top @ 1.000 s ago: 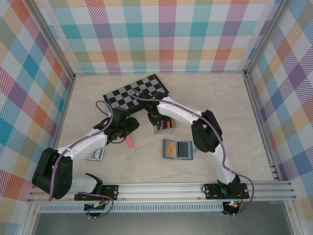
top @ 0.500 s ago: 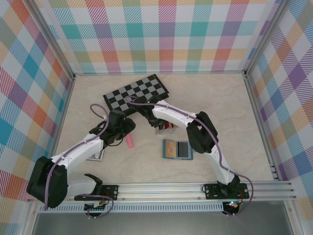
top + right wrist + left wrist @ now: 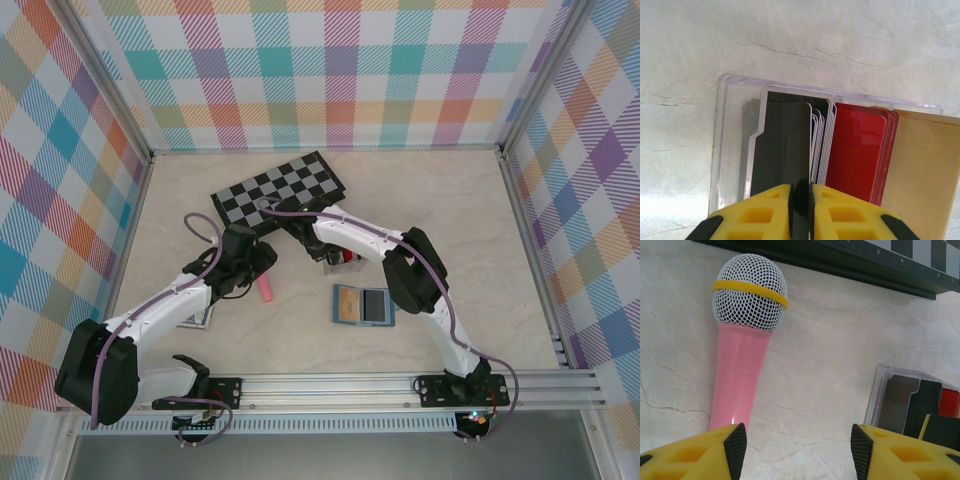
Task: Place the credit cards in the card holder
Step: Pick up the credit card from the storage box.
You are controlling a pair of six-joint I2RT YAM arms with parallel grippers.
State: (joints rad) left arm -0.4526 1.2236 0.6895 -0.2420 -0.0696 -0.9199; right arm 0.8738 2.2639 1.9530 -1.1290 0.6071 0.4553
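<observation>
From above, the right end effector [image 3: 328,257] has slid in over the clear box [image 3: 322,266] of credit cards [image 3: 347,257]. The card holder [image 3: 364,305] lies open on the bench [image 3: 450,220], near the box but apart from it. The left end effector [image 3: 258,265] has barely shifted and sits beside the pink microphone [image 3: 266,291].

On the left wrist, that end effector [image 3: 797,450] stands released and empty.

On the right wrist, the end effector [image 3: 801,195] is still closing over the edge of the black card [image 3: 782,145], with the red cards [image 3: 857,150] and the tan card [image 3: 922,170] alongside. The first card isn't gripped yet, so closing on it should come next.
</observation>
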